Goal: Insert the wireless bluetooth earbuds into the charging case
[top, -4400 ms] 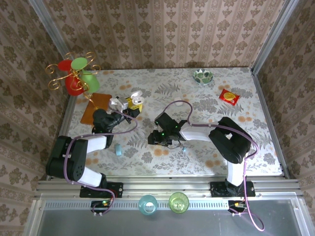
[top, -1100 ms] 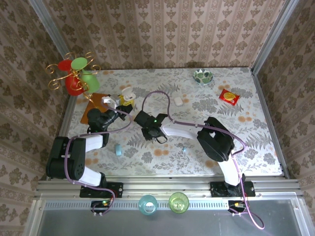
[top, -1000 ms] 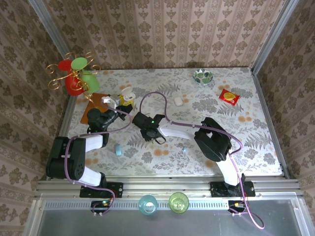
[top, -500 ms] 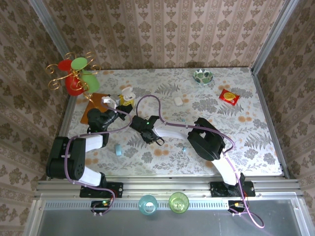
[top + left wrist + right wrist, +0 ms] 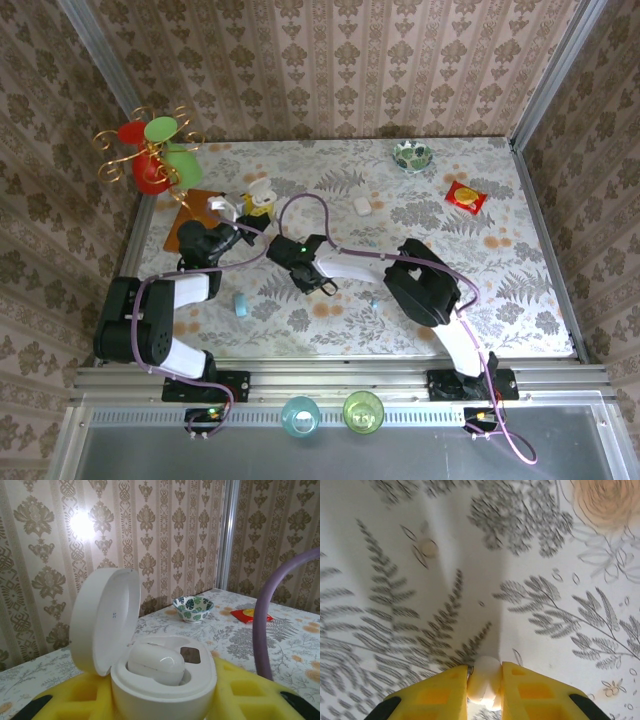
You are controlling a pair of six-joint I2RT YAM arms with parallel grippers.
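Held earbud (image 5: 485,679): small, white, pinched between the yellow tips of the right gripper (image 5: 484,669). Long axis in line with the fingers, rounded end pointing out towards the cloth. Contact with the cloth not clear.
Right gripper: pressed onto the held earbud from both sides, left of table centre in the top view (image 5: 318,284).
Charging case (image 5: 167,686): white, open, mouth facing up, lid (image 5: 102,620) upright on the left side in the left wrist view.
Seated earbud (image 5: 155,662): lying in the case, long axis across it from left to right, beside a dark second well (image 5: 190,655).
Left gripper (image 5: 161,706): yellow pads (image 5: 242,692) clamped on the case body from both sides, left of table centre in the top view (image 5: 250,203).
Table (image 5: 520,260): pale cloth printed with grey ferns and orange flowers.
On the table: patterned bowl (image 5: 412,155), red packet (image 5: 465,197), white oval (image 5: 362,205), light-blue piece (image 5: 241,305), orange mat (image 5: 200,210).
Room: damask wallpaper on 3 sides, metal corner posts, red and green wire ornament (image 5: 155,155) at the far left.
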